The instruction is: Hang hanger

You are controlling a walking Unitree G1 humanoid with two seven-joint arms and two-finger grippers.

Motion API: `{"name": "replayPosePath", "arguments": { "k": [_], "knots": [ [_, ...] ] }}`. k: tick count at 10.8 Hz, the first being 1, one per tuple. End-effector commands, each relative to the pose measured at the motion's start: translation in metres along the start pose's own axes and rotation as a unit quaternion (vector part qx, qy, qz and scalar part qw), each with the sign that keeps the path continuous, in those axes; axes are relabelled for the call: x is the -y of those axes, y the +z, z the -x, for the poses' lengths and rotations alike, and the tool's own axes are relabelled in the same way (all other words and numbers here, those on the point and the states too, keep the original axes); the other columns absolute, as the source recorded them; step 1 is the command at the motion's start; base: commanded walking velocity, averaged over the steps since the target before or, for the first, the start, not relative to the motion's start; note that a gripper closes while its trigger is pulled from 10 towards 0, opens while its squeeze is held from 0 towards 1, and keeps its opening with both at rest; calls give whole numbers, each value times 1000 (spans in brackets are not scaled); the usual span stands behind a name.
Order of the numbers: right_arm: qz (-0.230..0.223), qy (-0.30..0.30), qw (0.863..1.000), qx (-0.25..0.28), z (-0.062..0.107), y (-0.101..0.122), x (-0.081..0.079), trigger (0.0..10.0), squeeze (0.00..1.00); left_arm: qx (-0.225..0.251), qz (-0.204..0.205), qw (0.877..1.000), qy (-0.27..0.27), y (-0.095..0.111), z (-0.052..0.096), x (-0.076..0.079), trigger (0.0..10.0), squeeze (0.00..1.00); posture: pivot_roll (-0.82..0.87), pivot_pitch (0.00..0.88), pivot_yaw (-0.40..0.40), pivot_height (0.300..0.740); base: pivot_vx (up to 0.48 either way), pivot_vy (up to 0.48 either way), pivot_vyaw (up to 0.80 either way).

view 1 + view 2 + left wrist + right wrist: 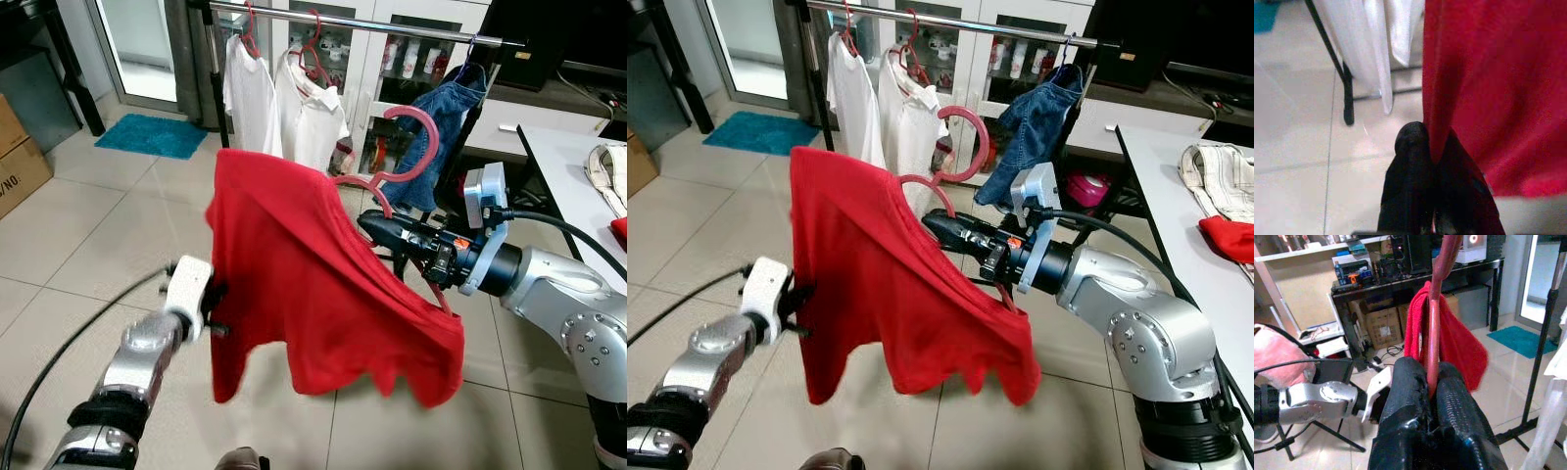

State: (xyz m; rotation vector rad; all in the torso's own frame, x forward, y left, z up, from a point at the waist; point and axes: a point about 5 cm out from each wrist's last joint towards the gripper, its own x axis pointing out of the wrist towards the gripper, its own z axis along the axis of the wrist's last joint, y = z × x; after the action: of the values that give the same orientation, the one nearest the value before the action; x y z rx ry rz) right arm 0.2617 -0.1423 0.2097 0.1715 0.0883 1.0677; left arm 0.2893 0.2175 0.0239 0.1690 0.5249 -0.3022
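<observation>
Nearest to us, the left tool (1432, 161) has its two black fingers (1409, 181) pressed together on the side edge of the red shirt (313, 284), pinching the cloth between them; in the head views we see this silver arm reaching up from the lower left to the shirt's left border. We see the shirt draped over a pink hanger (416, 147), whose hook curves upward above the garment and whose lower bar runs down beneath the cloth on the right. We find the right tool (1432, 382) closed on the hanger's pink bar, the bar passing between its two fingers (1405, 396), with the arm entering from the right. Hanger and shirt are thus held in the air between the two tools, in front of and below the clothes rail (392, 27), apart from it. On the rail we note two white shirts (284, 103) on red hangers (312, 54) to the left and a pair of blue jeans (443, 127) to the right. Behind the rail stands a white cabinet (1019, 49) with glass doors. We see a tiled floor (108, 225) with a teal mat (152, 135) at upper left, and at right a white tabletop (1176, 176) carrying folded cloth (1220, 181).
</observation>
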Motion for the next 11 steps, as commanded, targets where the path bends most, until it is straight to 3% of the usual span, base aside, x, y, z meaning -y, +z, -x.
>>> {"name": "replayPosePath", "arguments": {
  "k": [1, 4, 7, 8, 9, 10, 11],
  "knots": [
    [23, 0, 999, 22, 1, 13, -1, 10000, 0, -35, 6, 999, 2, -13, 0, 3, 0, 0, -38, 0, -35, 740, 0, 0, 0],
    [26, 1, 999, 20, 1, 15, -1, 10000, 0, -108, 24, 994, 5, -37, 2, 7, 0, 0, -49, 0, -42, 740, 0, 0, 0],
    [29, 4, 999, 13, 2, 16, 0, 10000, 0, -141, 29, 990, -7, -51, 3, 16, 0, 0, -51, 0, -51, 740, 0, 0, 0],
    [29, 7, 1000, 9, 2, 16, 0, 10000, 0, -145, 33, 989, -9, -56, 4, 19, 0, 0, -53, 0, -66, 740, 0, 0, 0],
    [30, 11, 999, 1, 2, 15, 1, 10000, 0, -79, 23, 997, -11, -44, 1, 21, 0, 0, -51, 0, -75, 740, 0, 0, 0],
    [30, 12, 999, -2, 2, 15, 1, 10000, 0, -21, 21, 1000, 5, -30, 0, 17, 2941, 0, -51, 0, -75, 740, 0, 0, 0],
    [29, 14, 999, -8, 2, 13, 1, 10000, 0, 57, 38, 998, -13, -7, 5, 5, 10000, 478, -42, 0, -88, 740, 0, 0, 0]
  ]
}}
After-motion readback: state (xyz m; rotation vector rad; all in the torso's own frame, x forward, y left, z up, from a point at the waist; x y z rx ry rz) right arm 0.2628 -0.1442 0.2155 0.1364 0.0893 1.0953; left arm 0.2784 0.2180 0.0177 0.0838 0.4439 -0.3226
